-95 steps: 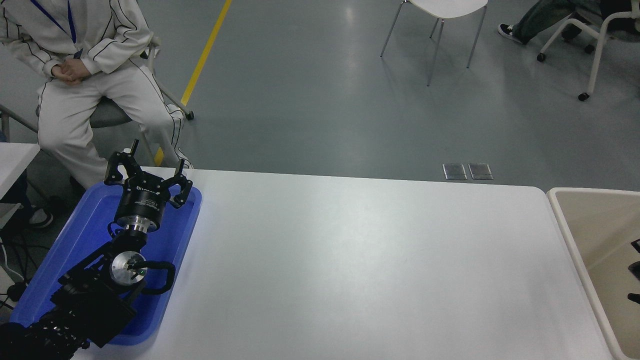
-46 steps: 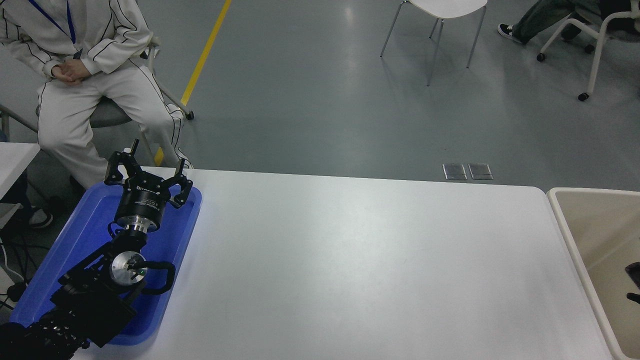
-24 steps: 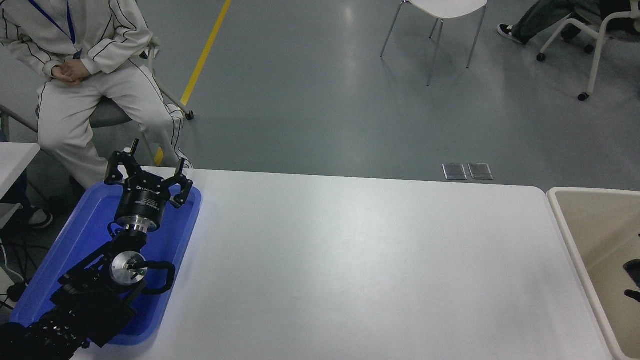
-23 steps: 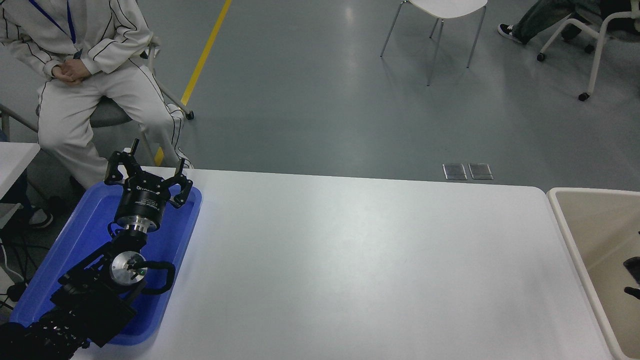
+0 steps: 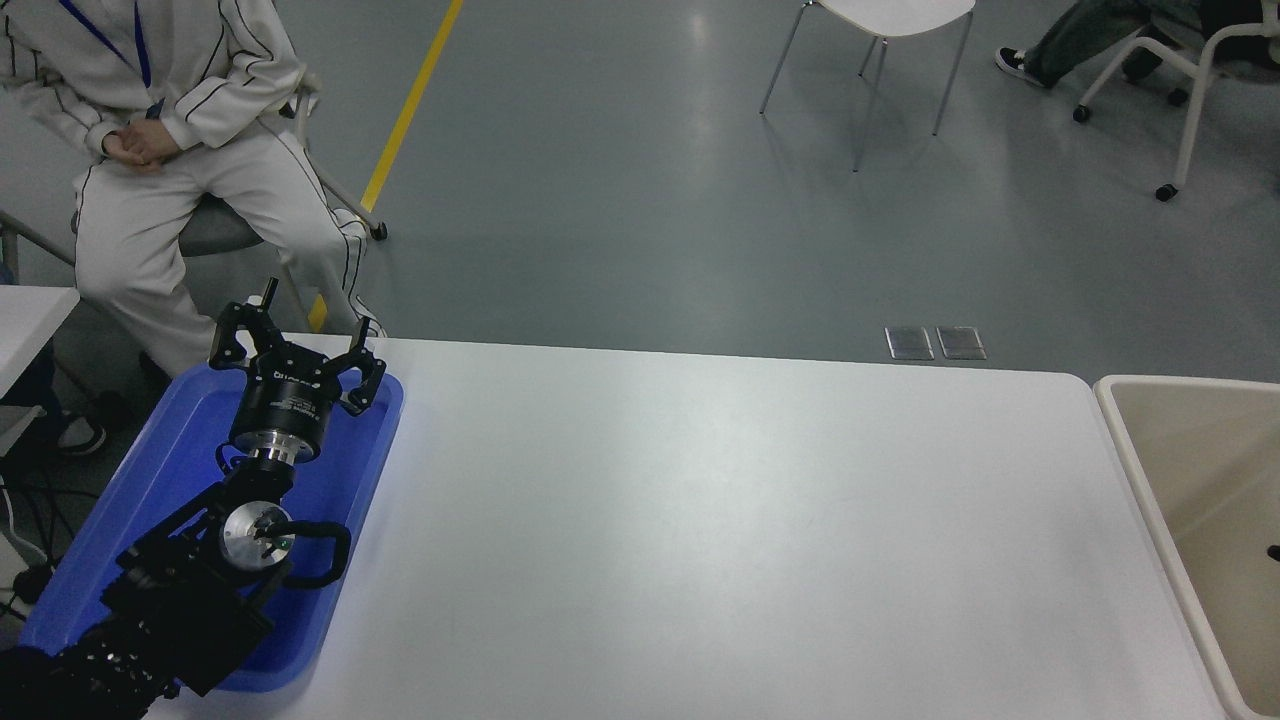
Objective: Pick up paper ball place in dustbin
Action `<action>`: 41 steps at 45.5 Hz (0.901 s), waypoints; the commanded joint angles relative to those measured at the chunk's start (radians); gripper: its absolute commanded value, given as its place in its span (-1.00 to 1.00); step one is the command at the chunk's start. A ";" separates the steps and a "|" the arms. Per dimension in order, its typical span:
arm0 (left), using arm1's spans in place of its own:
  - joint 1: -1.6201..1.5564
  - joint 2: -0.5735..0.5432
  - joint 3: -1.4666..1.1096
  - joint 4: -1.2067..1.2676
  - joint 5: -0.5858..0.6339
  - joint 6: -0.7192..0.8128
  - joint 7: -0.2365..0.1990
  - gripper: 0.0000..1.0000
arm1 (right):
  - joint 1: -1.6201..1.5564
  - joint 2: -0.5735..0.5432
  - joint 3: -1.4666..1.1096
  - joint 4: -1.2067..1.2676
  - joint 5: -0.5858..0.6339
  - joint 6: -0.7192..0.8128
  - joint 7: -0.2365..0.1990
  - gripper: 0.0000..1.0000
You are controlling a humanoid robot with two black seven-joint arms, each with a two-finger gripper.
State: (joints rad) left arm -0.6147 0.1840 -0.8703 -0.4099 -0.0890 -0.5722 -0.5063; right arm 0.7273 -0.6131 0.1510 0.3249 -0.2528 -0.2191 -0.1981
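A white table [image 5: 700, 520] fills the near half of the scene, with a shallow blue tray [image 5: 130, 500] lying at its left end and a beige-cream dustbin [image 5: 1150, 470] standing against its right end. The robot's left arm reaches in from the near left corner and rests over the tray, its black left gripper [image 5: 297, 345] poised above the tray's far end with its fingers spread wide and nothing between them. A silver disc joint and a looped black cable show on the arm just nearer the camera.

At the right edge, a tiny dark speck [image 5: 1274, 551] shows inside the dustbin, against its pale inner wall; it is too small to tell whether it belongs to the right arm, and the right gripper's state cannot be told. The paper ball does not show anywhere on the table, in the tray or in the visible part of the dustbin, whose near and right portions are cut off by the picture's border.

Beyond the table's far left corner, a person in a pale striped tracksuit [image 5: 170, 150] sits on a chair with hands clasped in the lap. A yellow floor line [image 5: 410, 110] runs across the grey floor beside them. Farther right stand a white chair [image 5: 880, 30] and, at the far right corner, a wheeled chair [image 5: 1200, 100] with another person's leg [image 5: 1060, 40] stretched beside it. Two metal floor plates [image 5: 935, 342] lie just past the table's far edge.
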 commanded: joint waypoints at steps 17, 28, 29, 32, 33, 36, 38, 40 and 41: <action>0.001 0.000 0.001 0.000 0.000 0.000 0.000 1.00 | -0.216 0.019 0.861 0.378 -0.013 0.037 0.209 1.00; 0.001 0.000 0.001 0.000 0.000 0.000 0.000 1.00 | -0.272 0.099 0.877 0.393 0.043 0.144 0.437 1.00; 0.001 -0.001 -0.001 0.000 0.000 0.000 0.000 1.00 | -0.279 0.105 0.877 0.398 0.052 0.165 0.448 1.00; 0.001 0.000 0.001 0.000 0.000 0.000 0.000 1.00 | -0.304 0.119 0.881 0.416 0.076 0.220 0.494 1.00; 0.001 0.000 0.001 0.000 0.000 0.000 0.000 1.00 | -0.315 0.125 0.884 0.422 0.084 0.242 0.514 1.00; 0.001 0.000 0.001 0.000 0.000 0.000 0.000 1.00 | -0.336 0.156 0.897 0.437 0.105 0.297 0.571 1.00; 0.001 0.000 0.001 0.000 0.000 0.000 0.000 1.00 | -0.345 0.180 0.906 0.441 0.106 0.310 0.597 1.00; 0.001 0.000 0.001 0.000 0.000 0.000 0.000 1.00 | -0.347 0.203 0.907 0.441 0.104 0.308 0.612 1.00; 0.001 0.000 0.001 0.000 0.000 0.000 0.000 1.00 | -0.347 0.216 0.906 0.441 0.102 0.307 0.618 1.00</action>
State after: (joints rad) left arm -0.6136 0.1840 -0.8700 -0.4096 -0.0889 -0.5722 -0.5063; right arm 0.4360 -0.4934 1.0160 0.7289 -0.1868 -0.0114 0.2716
